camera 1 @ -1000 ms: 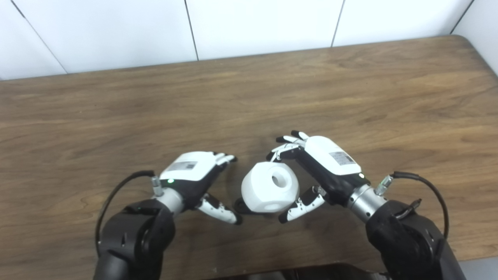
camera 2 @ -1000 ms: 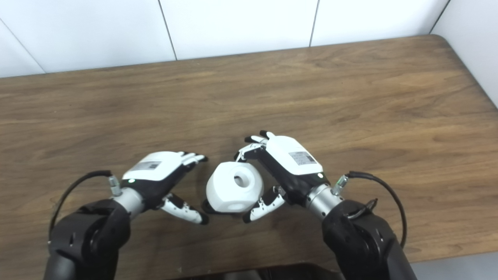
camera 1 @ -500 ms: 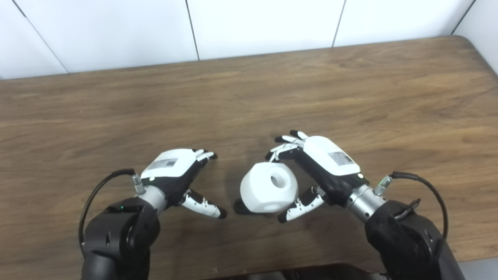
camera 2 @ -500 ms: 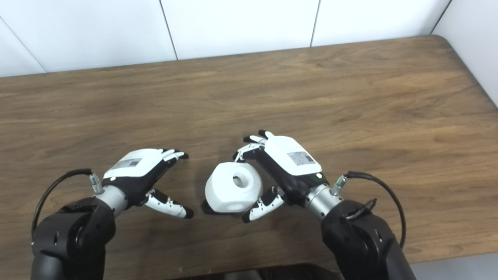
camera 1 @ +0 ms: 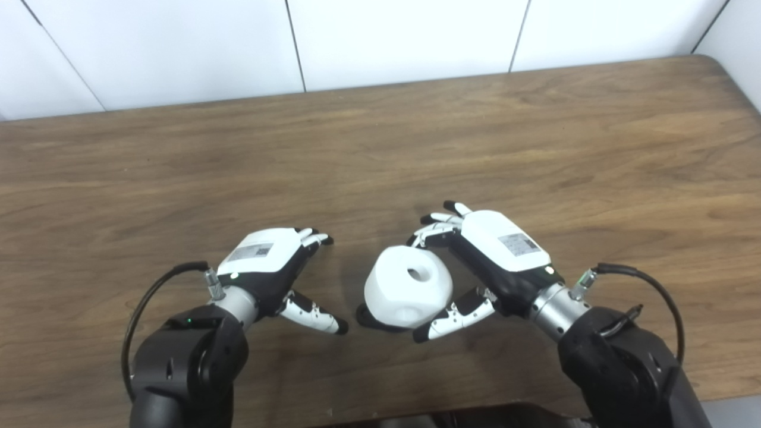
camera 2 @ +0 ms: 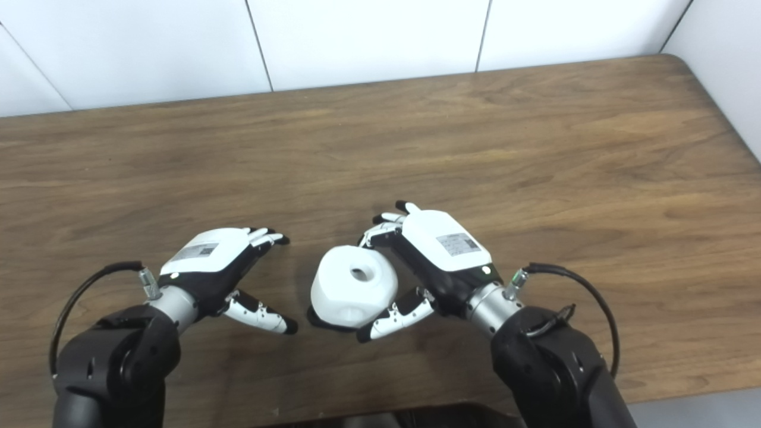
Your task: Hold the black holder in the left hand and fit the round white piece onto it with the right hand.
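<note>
The round white piece with a centre hole sits on the black holder, of which only a dark edge shows beneath it, on the table. My right hand curves loosely around the piece from the right. Its fingers are at the piece's far side and its thumb is stretched along the near side, with the fingers apart. My left hand is open and empty, a short gap to the left of the piece. The piece and holder also show in the right eye view.
The brown wooden table stretches behind and to both sides. White wall panels stand along its far edge. The table's front edge lies just below my arms.
My left hand has drawn back to the left, away from the piece and holder. The white piece has tipped so its hole faces more upward. My right thumb has stretched further left.
</note>
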`<state>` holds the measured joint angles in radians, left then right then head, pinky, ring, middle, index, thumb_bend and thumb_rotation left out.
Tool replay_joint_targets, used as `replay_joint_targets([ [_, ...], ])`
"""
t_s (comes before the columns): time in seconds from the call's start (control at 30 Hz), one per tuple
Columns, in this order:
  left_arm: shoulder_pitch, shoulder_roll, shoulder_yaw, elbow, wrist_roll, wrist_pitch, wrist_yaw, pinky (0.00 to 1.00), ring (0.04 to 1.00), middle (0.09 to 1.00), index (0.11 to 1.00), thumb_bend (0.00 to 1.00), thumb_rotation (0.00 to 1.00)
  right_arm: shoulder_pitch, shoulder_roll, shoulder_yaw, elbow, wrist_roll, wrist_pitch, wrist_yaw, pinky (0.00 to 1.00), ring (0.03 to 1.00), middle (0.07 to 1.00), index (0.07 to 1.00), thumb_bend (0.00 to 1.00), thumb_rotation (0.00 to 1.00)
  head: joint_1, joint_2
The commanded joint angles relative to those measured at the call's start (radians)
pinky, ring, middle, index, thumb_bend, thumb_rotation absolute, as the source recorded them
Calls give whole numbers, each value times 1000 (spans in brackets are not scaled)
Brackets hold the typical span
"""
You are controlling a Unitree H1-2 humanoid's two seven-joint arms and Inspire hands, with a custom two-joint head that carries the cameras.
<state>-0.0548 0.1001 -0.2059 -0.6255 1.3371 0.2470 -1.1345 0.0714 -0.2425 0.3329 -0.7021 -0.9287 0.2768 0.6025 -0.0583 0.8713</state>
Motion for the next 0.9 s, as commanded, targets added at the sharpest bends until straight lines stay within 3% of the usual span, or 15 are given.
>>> replay_joint_targets([
  [0.0, 8, -7, -6, 31, 28, -9, 29, 998, 980, 959, 921, 1000, 323, -8, -7, -4, -10, -20, -31, 1, 1000, 896, 783, 643, 916, 400, -1, 1],
  [0.37, 46, -23, -41, 117, 32, -30, 157, 1000, 985, 963, 932, 1000, 392, 0, -11, -16, 1, -36, -61, -6, 1000, 918, 807, 693, 969, 423, 1, -3],
  [0.87, 51, -13, -64, 167, 36, -24, 218, 1000, 975, 953, 908, 1000, 410, -14, -7, -40, 6, -32, -93, -2, 1000, 934, 822, 713, 963, 440, 11, -9],
])
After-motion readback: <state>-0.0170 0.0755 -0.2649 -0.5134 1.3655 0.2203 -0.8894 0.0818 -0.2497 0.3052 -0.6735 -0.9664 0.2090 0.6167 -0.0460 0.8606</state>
